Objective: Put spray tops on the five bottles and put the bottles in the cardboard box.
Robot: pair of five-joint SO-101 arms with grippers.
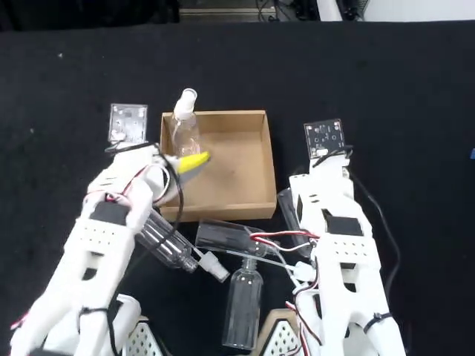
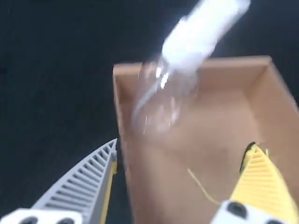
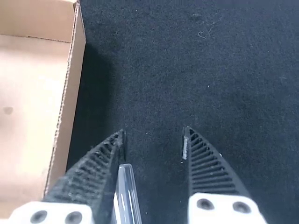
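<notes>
My cardboard box (image 1: 268, 159) is brown and open on top. A clear tall bottle (image 1: 184, 133) with a white spray top (image 1: 188, 96) tips a little at the box's far left corner. Three more clear bottles lie on their sides by the box's near wall. The left bottle (image 1: 167, 243) has a white cap (image 1: 212, 265) at its neck. The middle bottle (image 1: 226, 236) lies just beside the wall. The last bottle (image 1: 243, 298) lies farther from the box, neck toward it.

Blurred capped bottle (image 2: 187, 56), cap cut by frame edge; lying bottle (image 1: 165, 239) partly under left arm (image 1: 96, 237)
</notes>
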